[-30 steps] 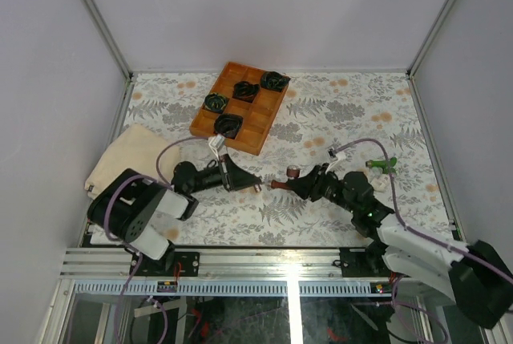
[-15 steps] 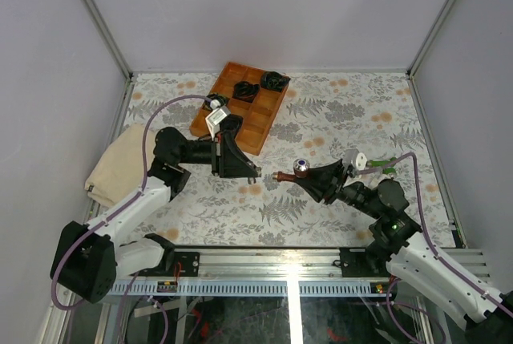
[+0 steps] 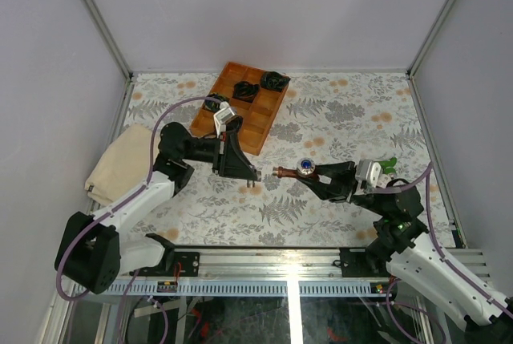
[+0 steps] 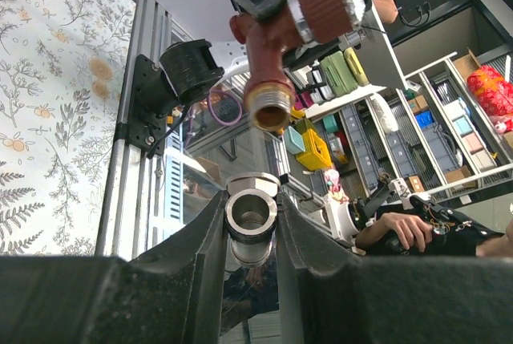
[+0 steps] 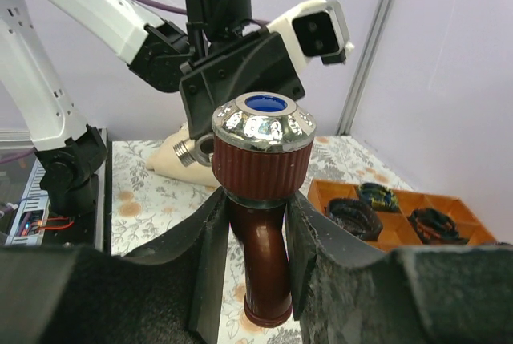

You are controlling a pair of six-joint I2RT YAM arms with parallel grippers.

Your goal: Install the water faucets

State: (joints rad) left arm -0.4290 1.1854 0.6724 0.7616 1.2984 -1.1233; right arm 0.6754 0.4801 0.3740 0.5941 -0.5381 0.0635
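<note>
- The red-brown faucet (image 5: 263, 169) is up in the air over the middle of the surface (image 3: 337, 111). The right claw (image 5: 258, 228) is closed on its bent body. The ribbed knob, with its shiny cap and blue centre, sits above the fingers, so the threaded end is free to point outward.
- That brass-coloured threaded end (image 4: 268, 108) faces the left claw (image 4: 251, 220), near it but not touching. In the left wrist view the two openings are almost in line, though not quite square to each other.
- The left claw is closed on a short metal fitting (image 4: 251, 209), a ring with its open bore turned toward the faucet. I judge it is held that way to serve as the socket the thread must enter.
- The step in hand looks like lining up thread and bore before screwing them together. Any tilt left at contact could cross the thread.
- The green faucet (image 3: 389, 163) lies on the surface beside the right arm and is mostly hidden by it. It seems to be waiting its turn.
- Further off, a wooden tray (image 3: 260, 123) at the back holds black-and-green coiled bundles (image 3: 245, 90).
- A folded cloth (image 3: 120, 163) lies at the left edge of the surface.
</note>
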